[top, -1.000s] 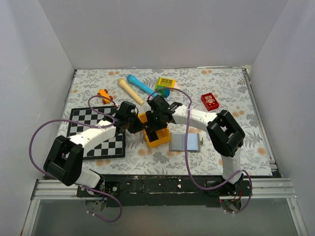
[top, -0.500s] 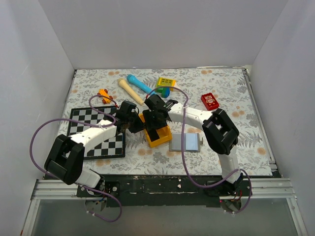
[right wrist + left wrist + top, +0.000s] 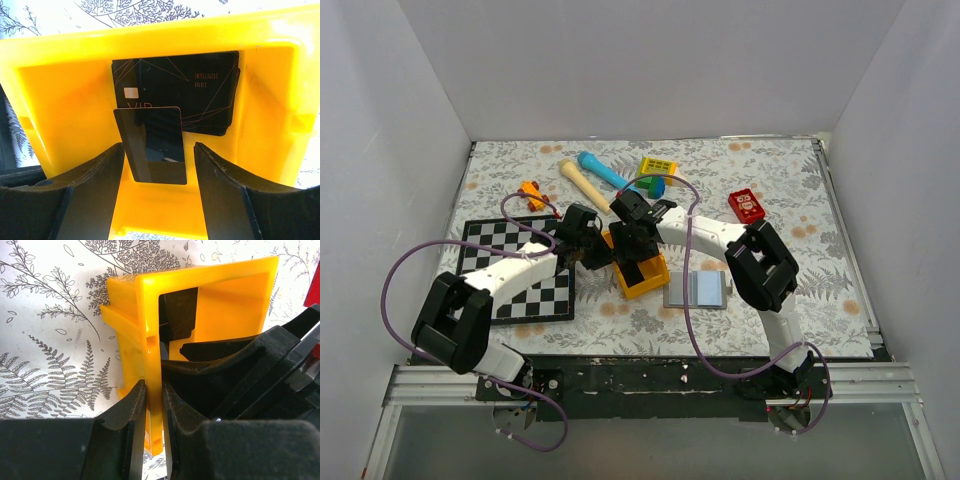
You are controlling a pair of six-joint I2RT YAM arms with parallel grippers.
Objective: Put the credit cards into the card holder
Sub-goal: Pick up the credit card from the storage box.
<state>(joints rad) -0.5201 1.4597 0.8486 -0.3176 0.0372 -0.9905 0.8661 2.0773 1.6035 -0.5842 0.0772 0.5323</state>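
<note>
Floral bench [image 3: 770, 170] | left fingers [image 3: 127, 415] clamped on yellow tray [image 3: 220, 295] wall | right fingers [image 3: 95, 180] stood apart around one upended card [image 3: 155, 145] | other cards [image 3: 200, 90] lay flat in tray | holder [image 3: 698, 289] sat open beside tray, no card seen inside | task barely begun

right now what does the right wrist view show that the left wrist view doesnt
Only the right wrist: the credit cards face-on, lying flat in the yellow tray, the top one bearing a chip and VIP lettering. One tilted card stands between the spread fingers of the right gripper; whether it is gripped is unclear.
Only the left wrist: the left gripper pinching the tray's wall from both sides.
Both: the tray, dark cards inside it, and the leaf-print table cover.
</note>
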